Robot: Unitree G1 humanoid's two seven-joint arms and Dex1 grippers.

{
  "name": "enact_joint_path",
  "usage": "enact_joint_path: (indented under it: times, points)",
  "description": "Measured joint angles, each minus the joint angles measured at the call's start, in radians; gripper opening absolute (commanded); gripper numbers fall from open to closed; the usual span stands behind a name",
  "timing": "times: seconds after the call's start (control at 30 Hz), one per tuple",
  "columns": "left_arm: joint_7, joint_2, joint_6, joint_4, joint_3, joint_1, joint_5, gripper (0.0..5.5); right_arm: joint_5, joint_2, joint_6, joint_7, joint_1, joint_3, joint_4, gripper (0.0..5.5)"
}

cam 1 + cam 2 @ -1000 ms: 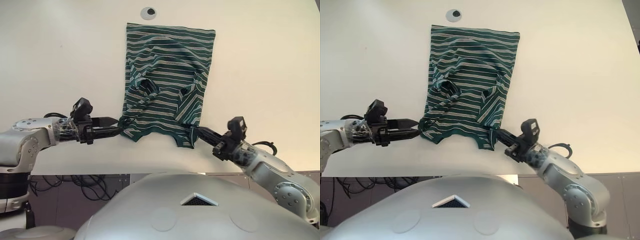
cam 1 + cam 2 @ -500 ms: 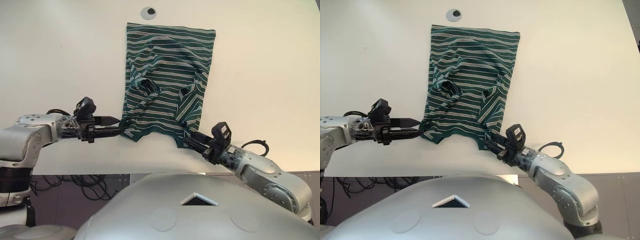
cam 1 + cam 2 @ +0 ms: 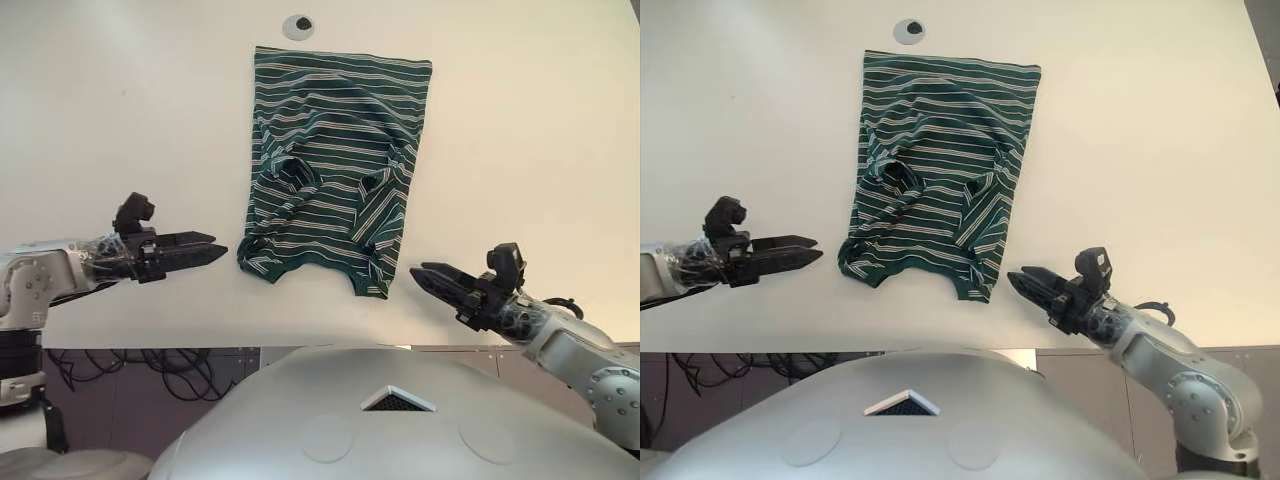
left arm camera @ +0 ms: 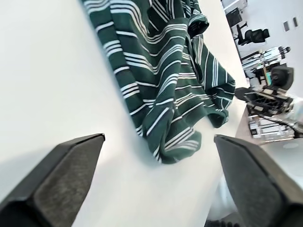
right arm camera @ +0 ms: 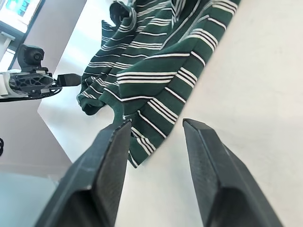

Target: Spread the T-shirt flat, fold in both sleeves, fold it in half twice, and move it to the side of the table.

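- The white table (image 3: 110, 120) takes up most of the scene, its near edge running just in front of both arms.
- The T-shirt (image 3: 335, 150), dark green with thin white stripes, lies on the middle of the table, lengthwise from far to near. Its far edge is straight and flat. The near half is rumpled, with loose folds and two bunched corners, one near-left (image 3: 256, 264) and one near-right (image 3: 374, 284).
- The cloth looks light, soft and limp. It will probably sag and crease wherever it is lifted, and it may slide easily on the smooth tabletop. Each bunched near corner seems the best hold, pinched through all the layers, so that a level pull apart can flatten the wrinkles.
- The left gripper (image 3: 218, 250) hovers low over the table, just left of the near-left corner. Its fingers are spread apart and hold nothing.
- The right gripper (image 3: 414, 271) sits off the near-right corner, a little apart from the cloth. Its fingers are likewise parted and empty.
- A small round grey disc (image 3: 297, 26) is set into the table just beyond the shirt's far-left corner.
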Motion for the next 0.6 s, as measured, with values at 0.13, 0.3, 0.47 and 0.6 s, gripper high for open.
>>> enact_joint_path:
  times: [0.13, 0.3, 0.47, 0.6]
  points:
    - [0.012, -0.005, 0.034, 0.001, -0.032, -0.026, 0.004, 4.21, 0.004, 0.032, 0.003, -0.027, 0.019, 0.044, 0.018, 1.99]
    - [-0.015, 0.005, 0.037, -0.022, -0.067, -0.011, 0.008, 4.74, 0.004, 0.039, 0.000, -0.049, 0.045, 0.072, 0.033, 2.56]
    - [-0.024, 0.001, 0.035, -0.024, -0.076, -0.008, 0.001, 5.29, 0.017, 0.069, -0.003, -0.072, 0.015, 0.107, 0.050, 2.79]
    - [-0.004, -0.019, 0.028, -0.056, -0.097, -0.016, 0.002, 5.29, -0.014, 0.069, -0.003, -0.089, -0.029, 0.155, 0.053, 2.79]
